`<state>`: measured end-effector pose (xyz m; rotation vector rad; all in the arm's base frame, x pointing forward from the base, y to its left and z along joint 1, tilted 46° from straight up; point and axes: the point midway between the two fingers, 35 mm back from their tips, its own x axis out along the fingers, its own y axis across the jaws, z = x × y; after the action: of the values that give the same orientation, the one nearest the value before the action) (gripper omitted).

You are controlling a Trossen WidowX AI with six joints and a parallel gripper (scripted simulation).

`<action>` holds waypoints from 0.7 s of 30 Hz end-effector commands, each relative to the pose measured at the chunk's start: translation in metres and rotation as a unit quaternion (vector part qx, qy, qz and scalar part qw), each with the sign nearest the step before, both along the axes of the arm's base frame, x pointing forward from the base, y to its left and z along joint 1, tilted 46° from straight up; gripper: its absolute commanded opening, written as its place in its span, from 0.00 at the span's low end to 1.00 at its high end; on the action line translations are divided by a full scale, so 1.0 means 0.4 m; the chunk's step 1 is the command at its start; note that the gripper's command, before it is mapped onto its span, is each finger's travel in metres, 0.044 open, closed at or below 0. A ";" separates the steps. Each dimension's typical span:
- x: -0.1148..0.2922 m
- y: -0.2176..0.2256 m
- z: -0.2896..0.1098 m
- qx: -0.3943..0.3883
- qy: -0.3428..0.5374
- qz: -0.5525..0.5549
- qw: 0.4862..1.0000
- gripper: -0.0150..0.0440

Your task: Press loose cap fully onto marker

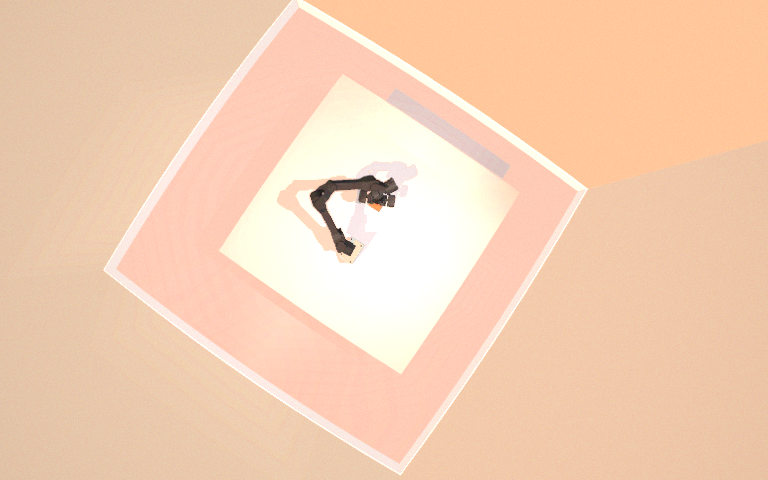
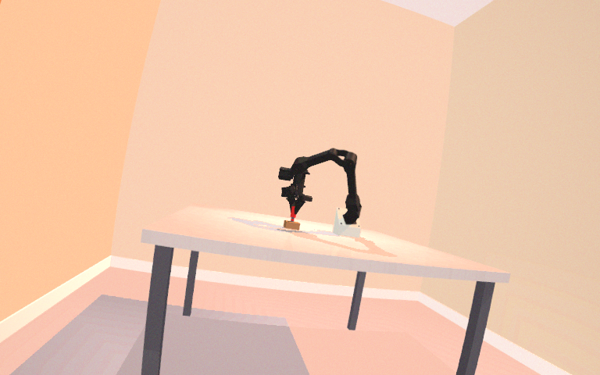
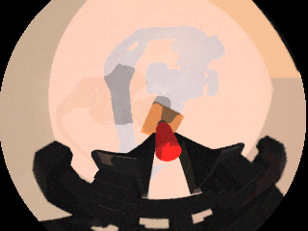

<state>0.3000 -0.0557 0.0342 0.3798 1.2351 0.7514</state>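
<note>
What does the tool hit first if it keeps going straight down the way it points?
The tool points straight down, shut on the red cap, which sits in line above the holder block. The cap would bottom out on the marker, which it hides; the fingertips would then likely meet the block, then the table.

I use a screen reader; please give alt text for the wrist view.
The gripper is shut on a red cap, held directly above a tan holder block on the pale table. Grey shadows of the arm fall beyond the block.
</note>
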 end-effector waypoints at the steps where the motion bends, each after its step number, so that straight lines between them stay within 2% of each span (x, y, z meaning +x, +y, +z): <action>1: 0.000 0.000 0.000 0.000 0.000 0.000 1.000 0.52; 12: 0.000 0.000 0.000 0.000 0.000 0.000 1.000 1.00; 15: 0.000 -0.021 0.018 -0.001 0.001 -0.003 1.000 1.00; 19: -0.020 -0.117 0.114 -0.002 0.002 -0.003 1.000 1.00; 21: -0.026 -0.132 0.131 -0.001 0.001 0.000 1.000 1.00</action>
<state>0.2941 -0.0924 0.0697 0.3886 1.2397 0.7474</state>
